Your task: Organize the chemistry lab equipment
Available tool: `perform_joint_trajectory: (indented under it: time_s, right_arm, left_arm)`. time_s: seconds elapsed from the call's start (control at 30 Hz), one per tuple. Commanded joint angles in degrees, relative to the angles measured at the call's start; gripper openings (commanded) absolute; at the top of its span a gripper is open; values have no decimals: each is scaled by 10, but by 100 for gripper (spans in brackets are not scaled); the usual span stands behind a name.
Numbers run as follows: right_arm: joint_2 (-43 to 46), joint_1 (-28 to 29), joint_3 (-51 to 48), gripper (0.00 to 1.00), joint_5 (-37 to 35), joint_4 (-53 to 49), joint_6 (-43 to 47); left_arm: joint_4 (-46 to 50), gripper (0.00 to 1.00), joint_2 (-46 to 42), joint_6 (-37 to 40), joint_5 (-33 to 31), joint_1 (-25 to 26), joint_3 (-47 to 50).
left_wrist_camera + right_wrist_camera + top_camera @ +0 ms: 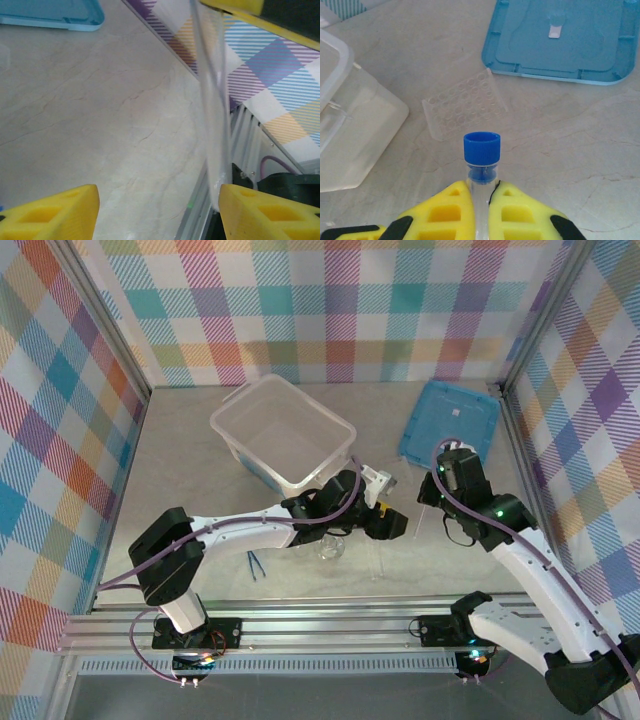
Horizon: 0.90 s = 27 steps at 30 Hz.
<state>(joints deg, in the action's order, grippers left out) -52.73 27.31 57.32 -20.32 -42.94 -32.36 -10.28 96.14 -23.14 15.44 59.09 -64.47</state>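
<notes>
While the right hand [481, 189] is clamped on a blue-capped tube [481, 150] at the bottom centre of its wrist view, the left hand [159, 200] has its fingers apart, with a thin clear tube [212, 100] just beside the lower-right finger. On the counter [200, 480], the glass flask [333, 547] stands centre frame, and the dark blue tweezers [257, 564] lie to its left.

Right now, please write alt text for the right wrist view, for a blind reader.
The right gripper is shut on a clear blue-capped tube. Ahead on the table lie a clear rack, a flat blue lid and a translucent box.
</notes>
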Motion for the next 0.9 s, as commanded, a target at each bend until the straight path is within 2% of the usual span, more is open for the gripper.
perform_joint_trajectory:
  time_s: [0.0,0.3,0.47,0.63,0.87]
  right_arm:
    - [-5,-2,4,10,19,27,-13]
    - [-2,-2,-7,10,39,58,-54]
    - [3,-2,-19,10,32,68,-76]
    - [4,-2,-27,10,26,74,-91]
    - [10,-2,-34,10,19,86,-105]
  left_arm:
    - [-54,64,14,-38,39,-6,-7]
    - [-128,61,40,-95,67,-11,-5]
    - [-143,58,42,-106,72,-14,-4]
    - [-146,47,42,-107,74,-14,-5]
    - [-144,46,44,-110,75,-14,-3]
